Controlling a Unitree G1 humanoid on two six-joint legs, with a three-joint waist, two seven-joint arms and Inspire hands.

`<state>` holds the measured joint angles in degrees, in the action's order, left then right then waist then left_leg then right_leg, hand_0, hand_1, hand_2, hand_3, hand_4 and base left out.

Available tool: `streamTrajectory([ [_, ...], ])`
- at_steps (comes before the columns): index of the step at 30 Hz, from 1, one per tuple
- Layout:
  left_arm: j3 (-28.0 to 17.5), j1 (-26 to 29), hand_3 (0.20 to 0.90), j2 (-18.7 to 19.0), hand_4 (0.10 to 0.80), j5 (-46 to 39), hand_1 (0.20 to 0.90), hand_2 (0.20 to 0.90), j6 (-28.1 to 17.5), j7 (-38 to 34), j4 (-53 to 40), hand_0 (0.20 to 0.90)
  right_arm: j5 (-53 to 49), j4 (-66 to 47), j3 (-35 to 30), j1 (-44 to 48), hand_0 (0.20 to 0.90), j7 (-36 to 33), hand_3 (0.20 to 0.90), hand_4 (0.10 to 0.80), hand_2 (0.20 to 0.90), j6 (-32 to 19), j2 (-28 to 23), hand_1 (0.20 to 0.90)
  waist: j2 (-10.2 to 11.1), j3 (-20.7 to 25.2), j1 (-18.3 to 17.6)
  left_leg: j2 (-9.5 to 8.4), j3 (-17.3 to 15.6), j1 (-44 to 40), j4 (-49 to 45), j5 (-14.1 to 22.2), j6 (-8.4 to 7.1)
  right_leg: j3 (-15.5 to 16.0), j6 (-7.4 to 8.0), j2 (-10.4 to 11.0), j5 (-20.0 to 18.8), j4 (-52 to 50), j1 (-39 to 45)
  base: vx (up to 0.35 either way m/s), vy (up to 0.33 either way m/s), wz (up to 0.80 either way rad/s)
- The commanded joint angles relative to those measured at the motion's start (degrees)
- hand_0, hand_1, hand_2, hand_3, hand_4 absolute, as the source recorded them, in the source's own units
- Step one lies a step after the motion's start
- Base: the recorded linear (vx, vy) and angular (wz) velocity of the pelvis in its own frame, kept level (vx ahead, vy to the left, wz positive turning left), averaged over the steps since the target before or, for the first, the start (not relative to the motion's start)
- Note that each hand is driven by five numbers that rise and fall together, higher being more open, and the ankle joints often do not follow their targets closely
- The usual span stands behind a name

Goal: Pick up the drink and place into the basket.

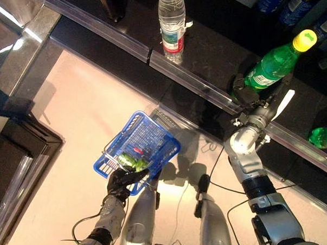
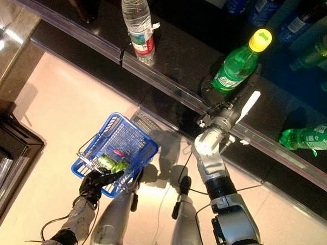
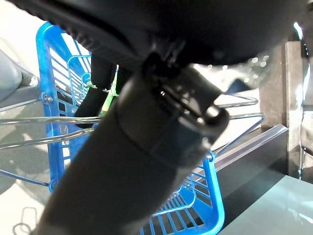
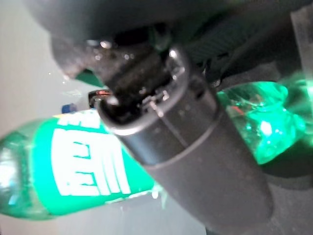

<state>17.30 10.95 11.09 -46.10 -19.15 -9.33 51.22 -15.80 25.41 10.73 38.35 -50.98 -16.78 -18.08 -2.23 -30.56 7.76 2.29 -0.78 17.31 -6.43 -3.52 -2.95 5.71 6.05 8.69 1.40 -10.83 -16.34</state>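
A: Status of item one, the green plastic drink bottle with the yellow cap (image 1: pixel 274 63)?

B: Standing tilted on the dark shelf (image 1: pixel 210 54), not yet lifted. The right robot hand (image 2: pixel 216 95) is at its base; the right wrist view shows dark fingers still open at the green body, so I judge the grasp not yet made.

A: And the receptacle?

B: One blue plastic shopping basket with wire handles (image 1: pixel 144 135), held out over the pale floor (image 1: pixel 77 102) by the left robot hand (image 1: pixel 122 180), its fingers curled about the near rim and handles. Inside: light-green packaged goods and a small red item.

A: Progress, then?

B: By my reading, still early for this bottle: grasp, lift, carry across and release into the basket remain. The basket is well apart from the shelf.

A: Remaining stock on the shelf?

B: One clear water bottle with a red label (image 1: pixel 171 25), upright. One further green bottle (image 2: pixel 309 137) lying at the right. Several dark blue bottles (image 2: pixel 263 8) at the back, number unclear.
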Motion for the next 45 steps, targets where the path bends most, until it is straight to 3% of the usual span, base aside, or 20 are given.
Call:
streamTrajectory([
  [1,1.14,-4.38,0.200,0.39,0.100,-0.13,0.300,0.300,-2.74,1.17,-3.01,0.300,1.37,-4.41,-4.18,8.19,0.300,-2.09,0.200,0.100,0.300,-5.38,-4.95,0.300,-1.15,0.77,0.40,-2.61,4.93,2.84,-3.54,0.62,2.42,2.51,-2.81,1.78,-3.52,-2.34,-1.40,0.000,0.000,0.00],
  [15,1.14,-4.54,0.200,1.18,0.100,-0.95,0.300,0.300,-2.46,2.23,-3.48,0.300,3.27,-1.61,-4.50,12.99,0.300,-2.24,0.200,0.100,0.300,-6.39,-8.74,0.300,-1.46,0.77,1.36,-3.34,5.85,3.52,-4.74,0.93,2.78,3.01,-2.98,1.79,-2.96,-3.61,-1.87,0.000,0.000,0.00],
  [22,-0.25,-5.28,0.200,1.74,0.100,-0.78,0.300,0.300,-3.33,1.57,-4.79,0.300,9.39,-12.40,-4.69,10.47,0.300,0.92,0.200,0.100,0.300,-6.38,-8.35,0.300,-0.97,0.77,1.24,-3.41,6.20,3.08,-5.10,1.18,3.01,3.44,-3.06,1.47,-2.19,-4.57,-1.43,-0.002,-0.005,0.00],
  [27,-1.80,-6.37,0.200,2.83,0.100,3.75,0.300,0.300,-5.48,1.92,-8.72,0.300,13.48,-26.00,-3.18,6.79,0.300,7.27,0.200,0.100,0.300,-5.04,-7.22,0.300,-0.44,0.77,0.83,-3.20,6.25,2.12,-5.95,1.43,2.80,3.86,-3.39,1.16,-0.96,-6.07,-0.38,-0.016,-0.046,0.00],
  [32,-3.31,-7.87,0.200,4.38,0.100,3.19,0.300,0.300,-7.56,2.74,-13.62,0.300,14.71,-32.70,-2.06,2.66,0.300,13.61,0.200,0.100,0.300,-5.88,-6.26,0.300,-0.31,0.77,0.57,-2.87,6.56,-0.01,-6.29,1.79,2.52,4.11,-3.79,0.92,0.23,-6.91,1.85,0.007,-0.028,0.02],
  [38,-5.84,-10.24,0.200,5.72,0.100,0.56,0.300,0.300,-9.01,5.03,-19.57,0.300,7.93,-40.04,-0.14,-1.10,0.300,24.09,0.200,0.100,0.300,-4.70,-4.77,0.300,-0.45,2.28,0.65,-2.28,7.33,-2.68,-6.07,1.84,1.67,4.66,-4.81,0.55,1.87,-7.31,5.06,0.036,-0.015,0.10],
  [41,-6.82,-11.92,0.200,7.80,0.100,7.30,0.300,0.300,-10.87,1.08,-25.69,0.300,1.42,-42.51,2.04,-3.52,0.300,29.74,0.200,0.100,0.300,-2.82,-3.28,0.300,-0.33,4.03,1.44,-2.12,7.89,-4.63,-5.56,1.89,1.23,5.24,-5.36,0.43,2.85,-7.18,7.44,0.067,0.000,0.06],
  [45,-8.11,-14.09,0.200,9.36,0.100,7.92,0.300,0.300,-10.62,2.21,-32.70,0.300,-0.26,-44.68,4.62,-6.45,0.300,33.83,0.200,0.100,0.300,-0.62,-1.58,0.300,-0.12,5.83,2.61,-2.19,8.64,-6.44,-4.89,1.90,1.02,6.12,-5.68,0.38,3.60,-6.84,9.76,0.046,-0.003,0.15],
])
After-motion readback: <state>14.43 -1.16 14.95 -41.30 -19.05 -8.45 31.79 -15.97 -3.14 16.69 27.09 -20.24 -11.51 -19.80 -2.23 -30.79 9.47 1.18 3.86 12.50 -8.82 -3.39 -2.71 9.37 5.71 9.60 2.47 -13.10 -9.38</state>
